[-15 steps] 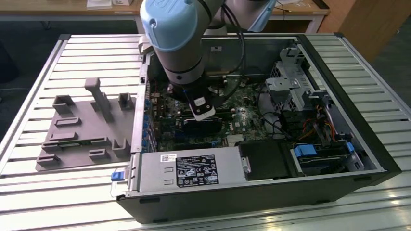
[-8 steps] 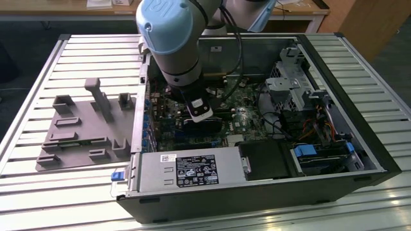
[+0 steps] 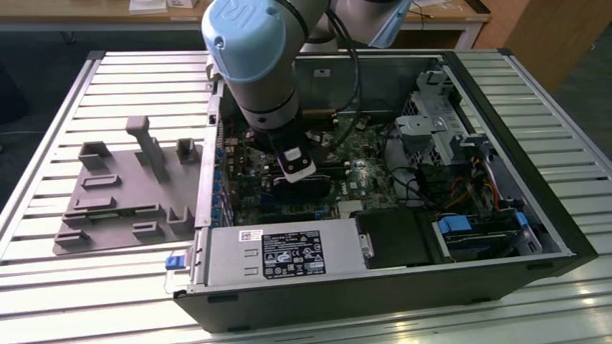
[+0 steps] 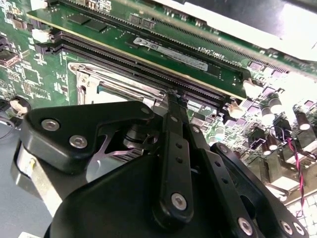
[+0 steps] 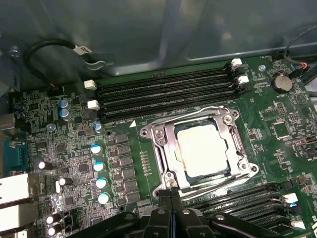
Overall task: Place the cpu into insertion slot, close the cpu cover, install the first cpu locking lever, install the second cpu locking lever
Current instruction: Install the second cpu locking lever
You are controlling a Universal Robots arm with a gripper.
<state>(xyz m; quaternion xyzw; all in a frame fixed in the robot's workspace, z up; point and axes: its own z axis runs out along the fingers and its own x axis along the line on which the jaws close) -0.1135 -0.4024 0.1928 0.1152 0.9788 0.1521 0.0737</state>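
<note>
Gripper (image 5: 171, 191) touches cpu cover (image 5: 166, 144) closed over cpu (image 5: 202, 148).

Exterior high, far; wrist views close, sharing insertion slot (image 5: 200, 148).

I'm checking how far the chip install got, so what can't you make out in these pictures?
- Socket, exterior view: hidden behind the arm.
- Chip, second wrist view: covered by the gripper body.
- Levers, first wrist view: near one meets the fingertips; latched or not, unclear.
- Gripper base: cut off by frame edge.
</note>
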